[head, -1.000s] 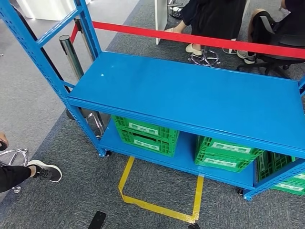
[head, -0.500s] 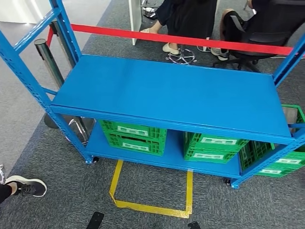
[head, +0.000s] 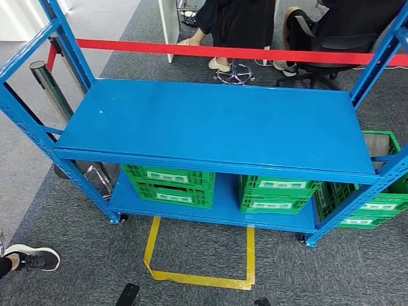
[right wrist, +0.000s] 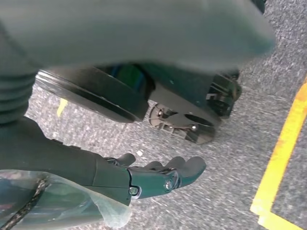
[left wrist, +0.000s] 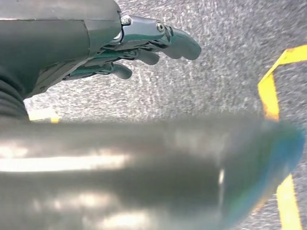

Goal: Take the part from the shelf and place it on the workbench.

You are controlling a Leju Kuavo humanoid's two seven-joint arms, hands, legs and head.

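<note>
The blue metal shelf [head: 217, 124] stands in front of me in the head view, with a wide flat upper board. On its lower board sit green crates [head: 168, 185] [head: 276, 194]; the upper board hides what they contain. Another green crate [head: 370, 204] sits at the shelf's right end. My left hand [left wrist: 145, 45] hangs over the grey carpet with its fingers stretched out and nothing in it. My right hand [right wrist: 159, 175] also hangs low above the carpet, fingers apart and holding nothing.
A yellow tape square [head: 199, 278] marks the carpet just before the shelf. A red barrier band [head: 217, 51] runs behind it, with a silver post [head: 48, 83] at the left. People sit on chairs [head: 240, 25] beyond the band. A person's shoe [head: 34, 258] is at the lower left.
The whole picture has shifted: my view has swung, so the shelf now sits further left and more square-on, and its right end with the third crate has come into sight.
</note>
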